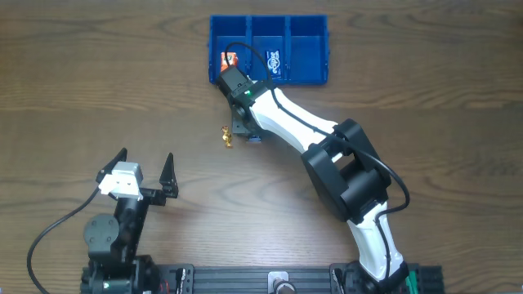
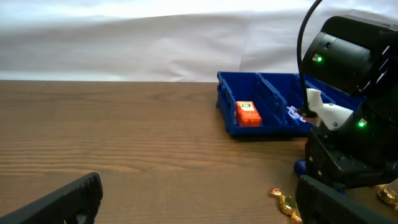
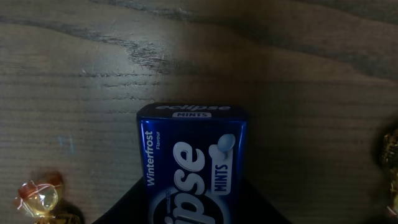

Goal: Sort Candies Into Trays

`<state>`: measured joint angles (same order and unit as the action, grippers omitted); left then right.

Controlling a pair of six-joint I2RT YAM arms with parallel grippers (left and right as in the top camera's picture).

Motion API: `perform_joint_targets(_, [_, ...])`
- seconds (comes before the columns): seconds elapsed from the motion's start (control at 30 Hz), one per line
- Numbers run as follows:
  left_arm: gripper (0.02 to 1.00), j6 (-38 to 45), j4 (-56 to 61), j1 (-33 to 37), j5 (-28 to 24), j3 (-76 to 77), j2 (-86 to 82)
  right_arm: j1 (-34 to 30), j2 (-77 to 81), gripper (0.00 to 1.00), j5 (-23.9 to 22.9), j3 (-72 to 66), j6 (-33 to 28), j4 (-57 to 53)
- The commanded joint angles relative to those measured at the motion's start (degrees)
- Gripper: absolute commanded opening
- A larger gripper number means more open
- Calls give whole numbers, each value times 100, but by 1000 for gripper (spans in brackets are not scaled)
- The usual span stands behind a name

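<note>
The rectangular blue mint tin [image 3: 191, 165], glossy and round-cornered, is pinched by the right gripper [image 1: 243, 128] low over the wood-grain table [image 1: 98, 73], just at 6 o'clock of the three-bay blue plastic tray [image 1: 320, 49]. A crinkled gold-wrapped candy [image 1: 227, 137] is noted close at that gripper's 9 o'clock. The left gripper [image 1: 147, 157] is spread at the table's 7 o'clock, well apart from all items.

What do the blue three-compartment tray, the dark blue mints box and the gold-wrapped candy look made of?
Blue three-compartment tray: moulded plastic, slightly glossy, with thin uniform walls. Dark blue mints box: likely printed metal, given its sheen; coated card is possible. Gold-wrapped candy: crinkled, shiny foil or metallised film.
</note>
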<state>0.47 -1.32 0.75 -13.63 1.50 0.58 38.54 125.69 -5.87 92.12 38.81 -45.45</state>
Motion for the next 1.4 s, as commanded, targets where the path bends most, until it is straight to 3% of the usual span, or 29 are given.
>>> perform_joint_targets(0.03, [998,83,-181,35,-103,-120,-42,7,-44,213,-52,-11,15,-31])
perform_joint_targets(0.17, [998,83,-179,35,-103,-120,-42,7,-435,176,-407,227,-26,-269])
perform_joint_targets(0.4, [998,83,-181,35,-103,-120,-42,7,-1180,169,-1869,1268,-839,-505])
perform_joint_targets(0.53, [998,83,-181,35,-103,-120,-42,-131,-1182,161,-2258,1886,-1250,-251])
perform_joint_targets(0.7, [998,83,-181,35,-103,-120,-42,-575,-1058,161,-2194,1934,-1567,702])
perform_joint_targets(0.83, [996,83,-181,35,-103,-120,-42,-752,-756,161,-1707,1934,-2000,1025])
perform_joint_targets(1.23, [998,83,-181,35,-103,-120,-42,-970,-92,159,-1180,1934,-1799,1119])
perform_joint_targets(1.4, [998,83,-181,35,-103,-120,-42,-986,81,159,-1180,1934,-1777,1119])
